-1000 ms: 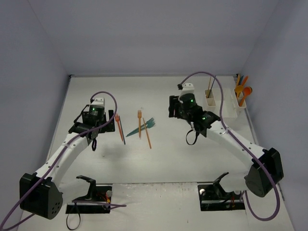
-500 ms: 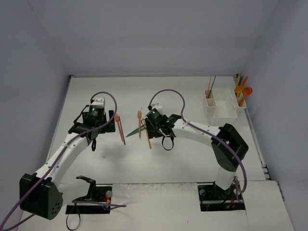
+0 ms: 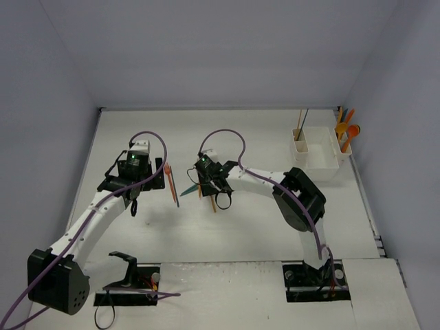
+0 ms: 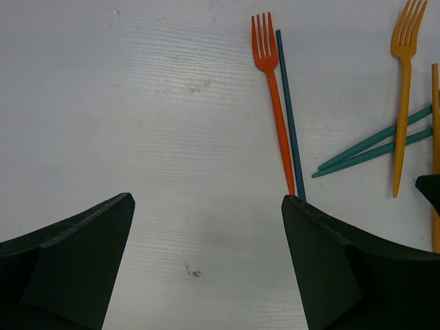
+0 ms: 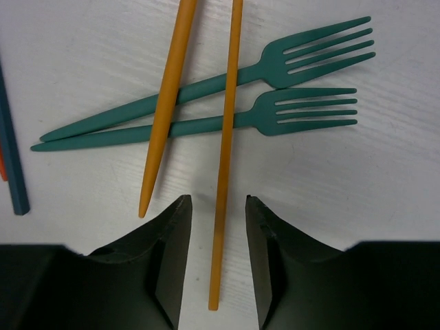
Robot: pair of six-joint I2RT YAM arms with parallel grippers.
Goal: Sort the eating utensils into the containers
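We have our right gripper (image 5: 218,206) half-open astride the orange utensil (image 5: 226,137), not yet pinching; next, squeeze and lift, left gripper (image 4: 206,199) wide, empty

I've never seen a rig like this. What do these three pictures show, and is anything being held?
Two robot arms stand at a white table, each ending in a two-finger gripper. The wide picture looks down from above; the other two come from wrist cameras. On the table lie two teal plastic forks, a yellow-orange plastic fork and a red-orange plastic fork. A white compartmented plastic holder, far right, has utensils standing in it. The left gripper is open and empty. The right gripper straddles a thin orange plastic stick without touching it; nothing is held.
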